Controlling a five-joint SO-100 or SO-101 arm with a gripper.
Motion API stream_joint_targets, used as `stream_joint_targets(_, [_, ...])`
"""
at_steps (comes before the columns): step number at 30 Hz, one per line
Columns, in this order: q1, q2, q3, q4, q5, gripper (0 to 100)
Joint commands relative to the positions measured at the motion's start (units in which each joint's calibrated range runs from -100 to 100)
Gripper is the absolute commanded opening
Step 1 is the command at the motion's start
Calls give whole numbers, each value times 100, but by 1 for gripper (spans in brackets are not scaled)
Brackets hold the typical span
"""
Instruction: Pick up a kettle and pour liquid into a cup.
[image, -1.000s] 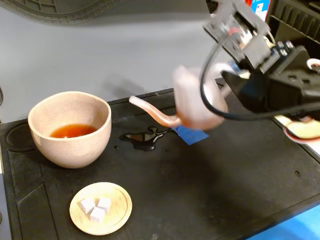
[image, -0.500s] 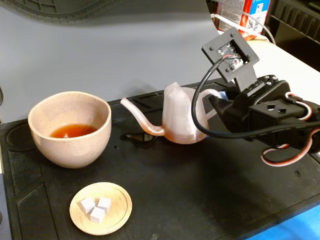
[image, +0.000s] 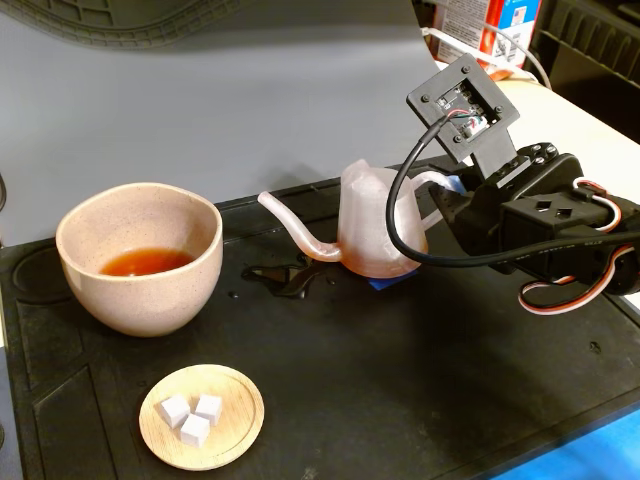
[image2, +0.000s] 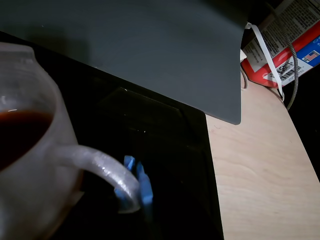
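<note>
The translucent pinkish kettle stands upright on the black mat, over a blue tape patch, its thin spout pointing left toward the cup. The beige speckled cup holds reddish-brown liquid. A small puddle of liquid lies on the mat under the spout. My gripper is at the kettle's loop handle on the right, shut on it. In the wrist view the kettle fills the left, dark liquid inside, and the blue fingertips of the gripper clasp the handle.
A small wooden dish with three white cubes sits at the mat's front left. A red-and-white box and a cable stand on the light wooden table behind and right of the mat. A grey board backs the scene.
The kettle came down from a tilted, lifted pose to upright on the mat, then shifted slightly right onto the blue tape. The arm lowered with it.
</note>
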Motion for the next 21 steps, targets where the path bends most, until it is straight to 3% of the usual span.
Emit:
stream_joint_targets(1, [4,-33,-175,-112,17,1])
stream_joint_targets(15, [-19,-33,7,-112,17,1])
stream_joint_targets(17, [-26,-41,16,-112,22,12])
stream_joint_targets(21, [-26,-41,25,-112,22,18])
